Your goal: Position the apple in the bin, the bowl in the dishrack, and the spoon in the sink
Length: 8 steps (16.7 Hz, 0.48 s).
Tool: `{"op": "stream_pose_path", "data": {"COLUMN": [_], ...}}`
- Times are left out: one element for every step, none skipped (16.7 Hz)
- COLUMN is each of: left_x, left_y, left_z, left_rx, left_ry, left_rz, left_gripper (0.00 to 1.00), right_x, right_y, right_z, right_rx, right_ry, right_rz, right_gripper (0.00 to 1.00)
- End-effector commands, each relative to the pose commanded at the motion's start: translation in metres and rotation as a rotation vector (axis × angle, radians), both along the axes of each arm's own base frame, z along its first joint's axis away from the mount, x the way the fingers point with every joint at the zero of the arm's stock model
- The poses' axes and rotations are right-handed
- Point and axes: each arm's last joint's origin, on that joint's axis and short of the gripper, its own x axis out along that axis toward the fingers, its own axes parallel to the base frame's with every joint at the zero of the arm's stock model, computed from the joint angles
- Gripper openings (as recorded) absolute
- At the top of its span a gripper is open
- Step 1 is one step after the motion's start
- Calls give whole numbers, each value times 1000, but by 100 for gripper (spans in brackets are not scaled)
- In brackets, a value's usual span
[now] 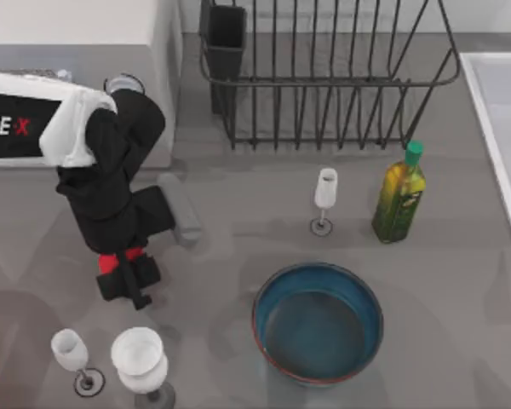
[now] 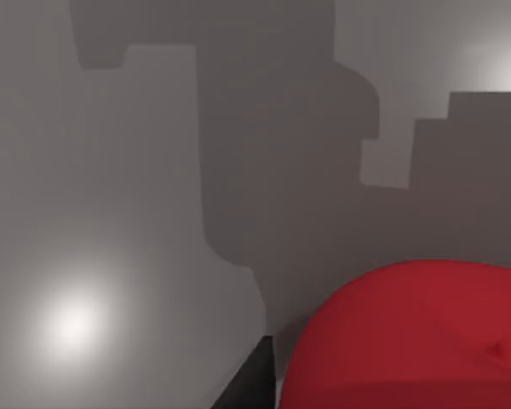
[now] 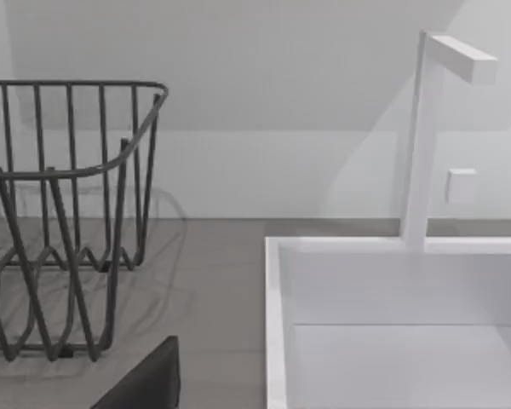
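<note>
Near the desk's front edge stands the bowl [image 1: 318, 323], blue inside, upright and untouched, a little right of the middle. Along that same edge, toward the left corner, are two wine glasses [image 1: 111, 360].

Just behind the glasses is the left gripper [image 1: 126, 277], pointing down at the desk, and a sliver of red shows at its jaws: the apple [image 1: 109, 262] sits right there between the dark fingers. From above I cannot tell whether the jaws are pressed onto it or merely around it. The left wrist view gives what the overhead one hides: the apple [image 2: 417, 336] looms close under the camera with one dark finger [image 2: 251, 383] beside it, grey desk beyond. The apple is round, so no axis matters; what counts is that it lies directly under this arm, the nearer one by far.

Further back come a small glass [image 1: 324, 198] and an oil bottle [image 1: 400, 194], then the dishrack [image 1: 324, 77] along the rear edge. The sink [image 3: 392, 324] lies at the right edge, seen with its tap from the right wrist view.
</note>
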Motion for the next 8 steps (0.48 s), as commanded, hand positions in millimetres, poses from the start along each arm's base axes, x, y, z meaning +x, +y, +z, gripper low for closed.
{"op": "stream_pose_path", "data": {"left_x": [0,0,0,0,0,0,0,2], "left_y": [0,0,0,0,0,0,0,1], "left_z": [0,0,0,0,0,0,0,8], "left_rx": [0,0,0,0,0,0,0,0], "left_ry": [0,0,0,0,0,0,0,-26], "left_rz": [0,0,0,0,0,0,0,0], "left_gripper": [0,0,0,0,0,0,0,0], "right_x": [0,0,0,0,0,0,0,0], "right_y": [0,0,0,0,0,0,0,0], "right_z": [0,0,0,0,0,0,0,0], "right_rx": [0,0,0,0,0,0,0,0], "right_ry": [0,0,0,0,0,0,0,0], "right_rz": [0,0,0,0,0,0,0,0], "right_gripper": [100,100,100,100,100,100,100,100]}}
